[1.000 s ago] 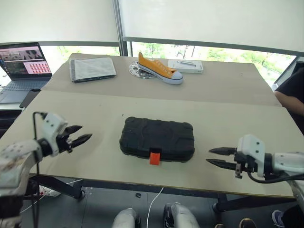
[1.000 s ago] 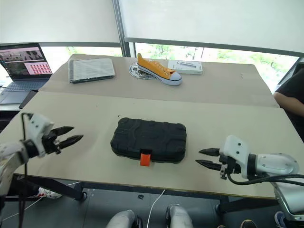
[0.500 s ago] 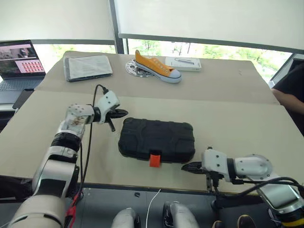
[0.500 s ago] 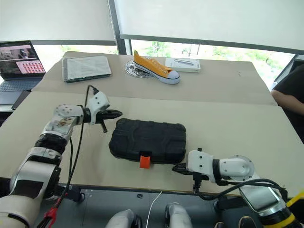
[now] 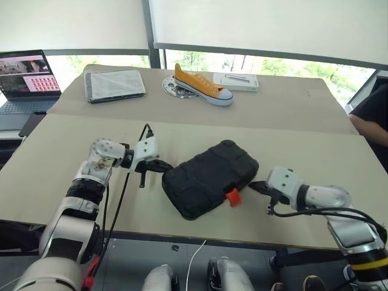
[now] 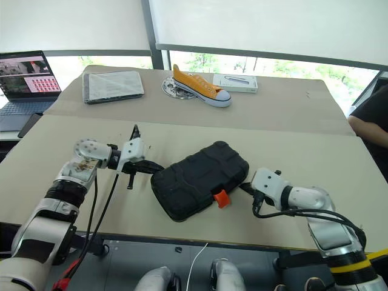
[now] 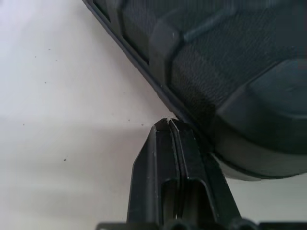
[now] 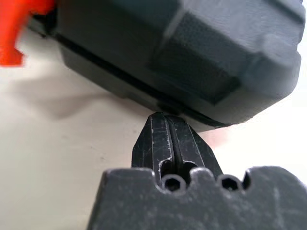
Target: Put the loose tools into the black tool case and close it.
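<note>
Jaws pressed together on both: left gripper and right gripper nudging closed black tool case; push evenly, avoiding orange latch.

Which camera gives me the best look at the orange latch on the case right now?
The left eye view: the orange latch shows whole on the black tool case, at its edge facing the right gripper. The right eye view shows it equally well. The right wrist view catches part of it at the frame's corner.
</note>
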